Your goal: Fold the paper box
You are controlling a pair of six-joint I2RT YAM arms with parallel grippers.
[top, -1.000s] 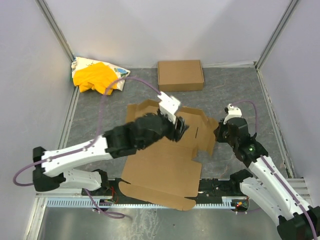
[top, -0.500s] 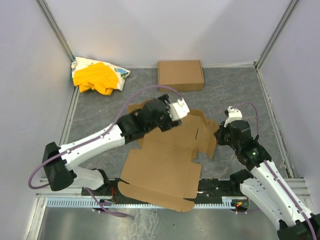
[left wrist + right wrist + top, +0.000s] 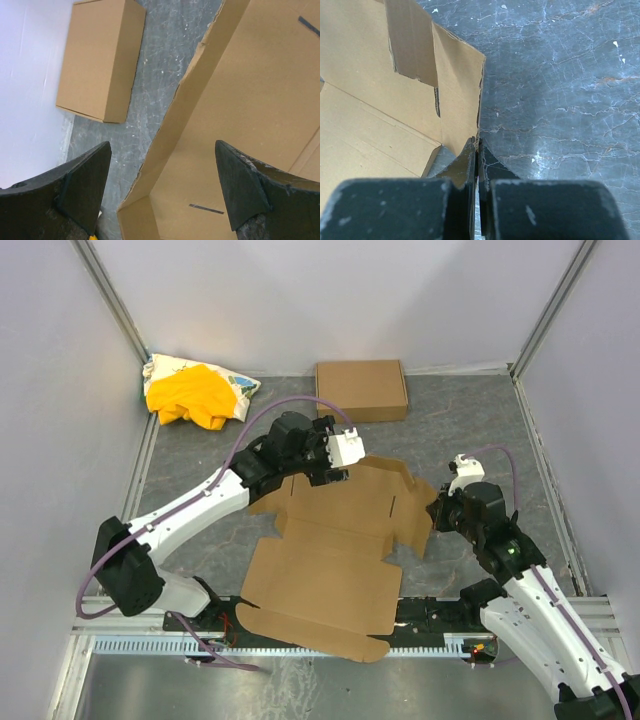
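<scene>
Left end effector (image 3: 161, 167): fingers spread wide, gripping nothing, positioned over the far edge of the paper box (image 3: 330, 540). Right end effector (image 3: 476, 150): fingers pressed together, pinching the thin edge of the box's right side flap. The paper box is plain brown cardboard, opened out as a creased sheet with slots and ragged tabs, lying on the grey marbled worktop (image 3: 480, 430). Beyond the box sit a closed shallow carton (image 3: 361, 390) and a yellow cloth bundle (image 3: 190, 395).
</scene>
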